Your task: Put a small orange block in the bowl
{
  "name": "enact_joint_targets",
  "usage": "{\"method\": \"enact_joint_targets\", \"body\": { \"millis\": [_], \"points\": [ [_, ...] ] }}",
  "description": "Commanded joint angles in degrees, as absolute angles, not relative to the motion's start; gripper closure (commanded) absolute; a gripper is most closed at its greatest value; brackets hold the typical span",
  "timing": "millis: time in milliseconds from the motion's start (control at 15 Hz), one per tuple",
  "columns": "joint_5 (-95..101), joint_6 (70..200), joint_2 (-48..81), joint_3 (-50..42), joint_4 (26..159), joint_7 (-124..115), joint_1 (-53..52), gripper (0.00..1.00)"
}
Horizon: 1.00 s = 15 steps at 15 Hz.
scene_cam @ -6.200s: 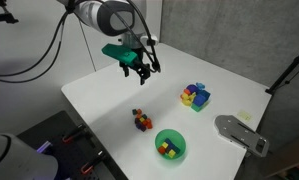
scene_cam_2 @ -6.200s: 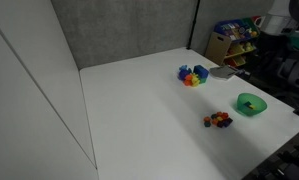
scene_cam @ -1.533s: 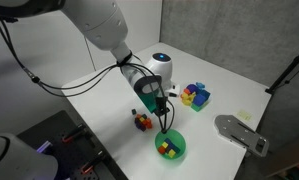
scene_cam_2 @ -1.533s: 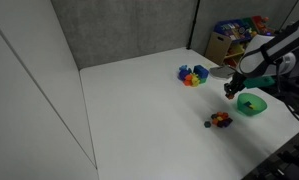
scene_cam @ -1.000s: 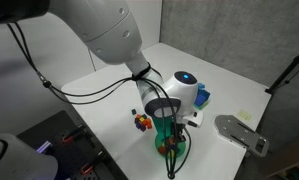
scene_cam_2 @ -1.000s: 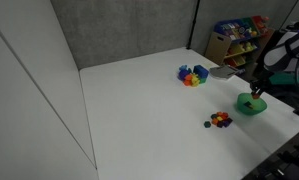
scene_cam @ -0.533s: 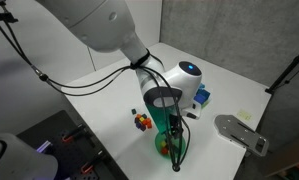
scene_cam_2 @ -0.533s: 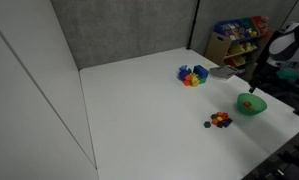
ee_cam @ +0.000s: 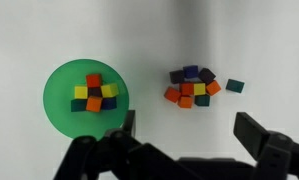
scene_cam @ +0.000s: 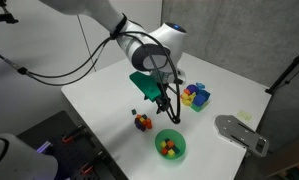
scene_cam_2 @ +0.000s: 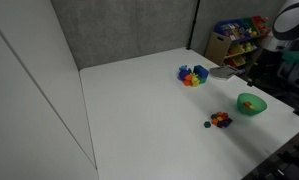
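The green bowl (ee_cam: 57, 92) holds several small blocks, among them an orange block (ee_cam: 93, 103). The bowl also shows in both exterior views (scene_cam: 158, 150) (scene_cam_2: 258, 106). My gripper (ee_cam: 189, 135) is open and empty. It hangs well above the table (scene_cam: 167, 101), over the bare spot between the bowl and a loose pile of small blocks (ee_cam: 192, 86). That pile also has orange blocks in it. A single teal block (ee_cam: 235, 86) lies just beside the pile.
A second heap of larger coloured blocks (scene_cam: 196, 96) (scene_cam_2: 193, 75) lies further back on the white table. A grey flat object (scene_cam: 239, 132) lies at the table's edge beyond the bowl. Shelves with toys (scene_cam_2: 234, 38) stand behind the table.
My gripper was down at the bowl and has risen away from it, back over the table. It is now open and empty.
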<state>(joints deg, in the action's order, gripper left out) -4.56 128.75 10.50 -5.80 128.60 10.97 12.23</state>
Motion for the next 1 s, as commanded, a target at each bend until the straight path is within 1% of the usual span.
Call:
{"method": "enact_joint_targets", "body": {
  "millis": [0,467,733,933],
  "points": [
    [-0.4,125.5,1.2,-5.6,132.8,9.4,8.7,0.0],
    [2.0,121.6,-13.3,-4.0,136.3,7.8,4.9,0.0],
    [2.0,118.3,-15.8,-3.5,135.5,7.0,4.2,0.0],
    [1.1,119.5,-14.8,-4.1,135.1,8.6,4.0,0.0]
  ]
}}
